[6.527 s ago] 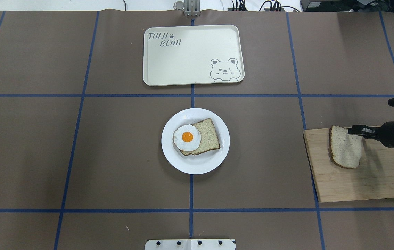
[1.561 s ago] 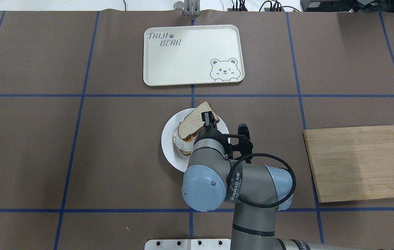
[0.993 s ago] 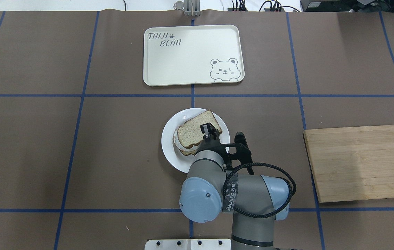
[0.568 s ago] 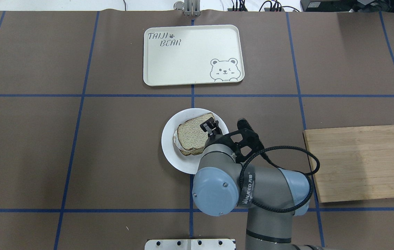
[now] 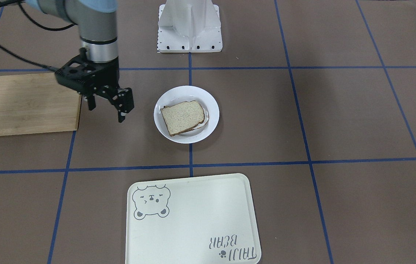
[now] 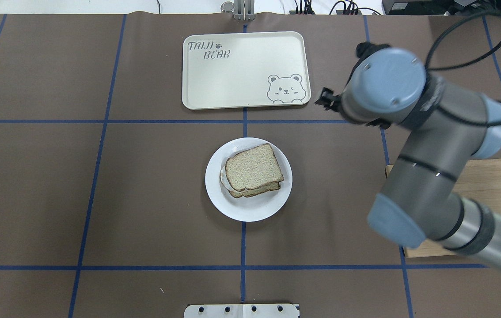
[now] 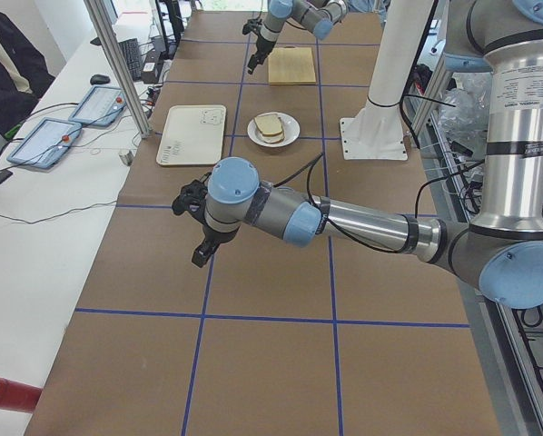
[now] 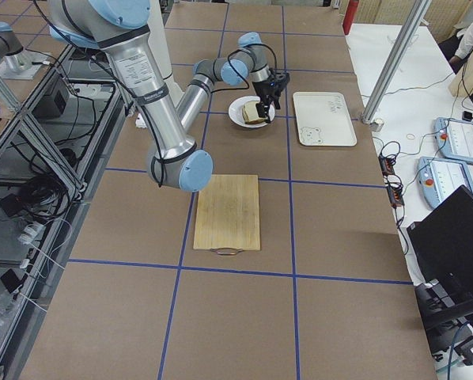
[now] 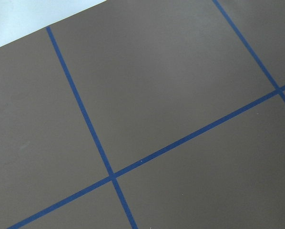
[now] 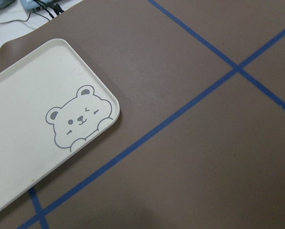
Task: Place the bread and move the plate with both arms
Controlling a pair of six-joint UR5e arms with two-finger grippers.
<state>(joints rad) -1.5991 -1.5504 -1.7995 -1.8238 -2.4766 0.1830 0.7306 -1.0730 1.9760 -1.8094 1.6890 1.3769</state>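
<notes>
Our right claw hung with its fingers spread and nothing between them, above the bench, off the plate on the side towards the board. The left claw showed only in the view from the bench's end, well apart from the plate, and we could not tell whether it was spread or closed. The bread lay flat on the plate, near the middle of the bench, stacked on a lower slice whose crust peeked out along one edge. A sliver of white showed beside the stack, too little for us to name. We judged the first half done: the bread was placed and the right claw was free of it. What was left, by our reckoning, was moving the plate with both arms. Neither claw touched its rim, and the plate stood apart from the tray, across a blue line. The tray looked the likely goal, though that was only our guess. It bore the words "TAIJI BEAR" with a paw print after the first word, and a winking bear drawn in one corner. We could read no other writing.
</notes>
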